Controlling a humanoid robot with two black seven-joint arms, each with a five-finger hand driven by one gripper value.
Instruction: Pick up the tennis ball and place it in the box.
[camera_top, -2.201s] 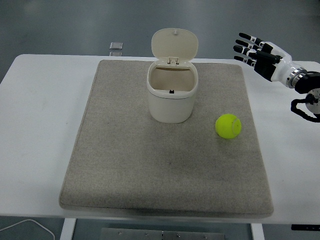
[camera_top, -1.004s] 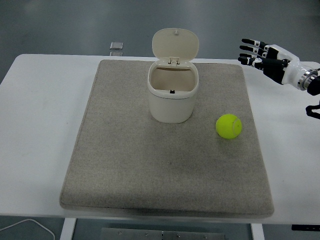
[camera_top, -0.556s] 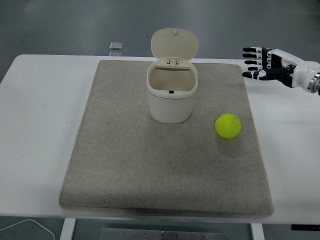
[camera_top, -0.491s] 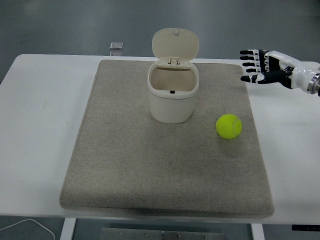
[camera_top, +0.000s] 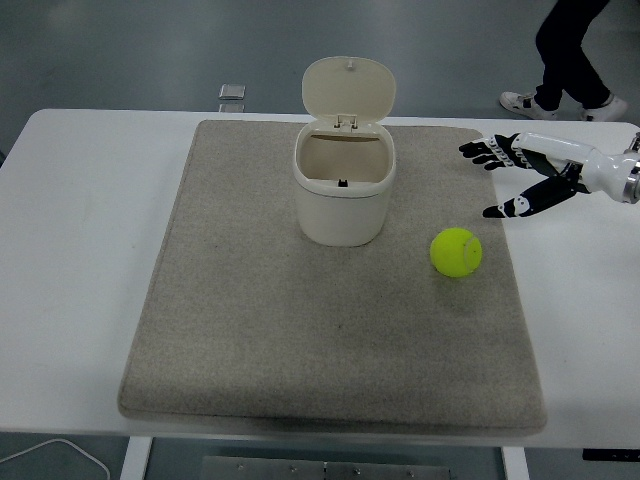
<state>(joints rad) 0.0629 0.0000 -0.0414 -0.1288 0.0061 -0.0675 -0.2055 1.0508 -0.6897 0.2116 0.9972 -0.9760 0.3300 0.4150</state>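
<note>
Reaching stage, nothing grasped yet. Tennis ball (camera_top: 457, 251) resting on the grey mat (camera_top: 250, 340), at about 4 o'clock from the flip-lid bin (camera_top: 343, 190) and apart from it. Right robot hand (camera_top: 522, 172) hovering at roughly 2 o'clock from the ball, fingers (camera_top: 480, 150) spread apart and thumb splayed below, holding nothing, near the mat's right edge over the white counter (camera_top: 80, 250). Best done by coming down over the ball from above, keeping the fingers wide until they straddle it, then closing evenly so it cannot roll off across the mat. Lid standing upright at the bin's 12 o'clock side, so best approached from the front or right. Legs of a person (camera_top: 570, 55) at top right, well clear.
</note>
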